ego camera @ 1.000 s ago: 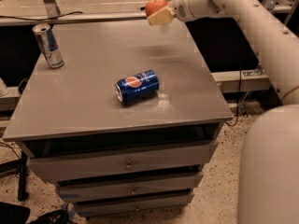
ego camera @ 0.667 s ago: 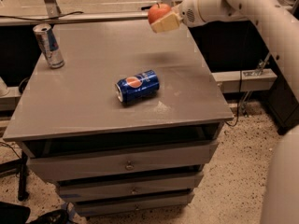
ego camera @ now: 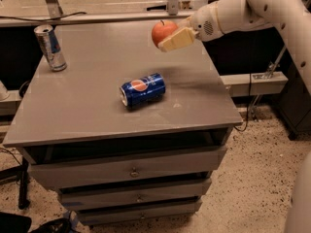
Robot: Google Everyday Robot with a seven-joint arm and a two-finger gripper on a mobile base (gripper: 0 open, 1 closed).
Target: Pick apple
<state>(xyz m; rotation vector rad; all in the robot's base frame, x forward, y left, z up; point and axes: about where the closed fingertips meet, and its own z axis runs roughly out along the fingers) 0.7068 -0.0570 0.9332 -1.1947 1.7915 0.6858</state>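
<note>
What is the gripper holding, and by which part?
The gripper holds the apple, one finger against its lower right side, in the air above the table.

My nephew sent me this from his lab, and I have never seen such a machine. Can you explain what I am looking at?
The white, jointed thing coming in from the right is a robot arm. It ends in a pincer with two fingers, which is shut on a red apple and holds it in the air above the far right part of the surface. There is only one camera. It looks down on the scene from the front, and I cannot tell where it is mounted. The surface is the grey top of a cabinet with drawers. Two things are on it: a blue soda can lying on its side near the middle, and a slim silver and blue can standing upright at the far left corner.
</note>
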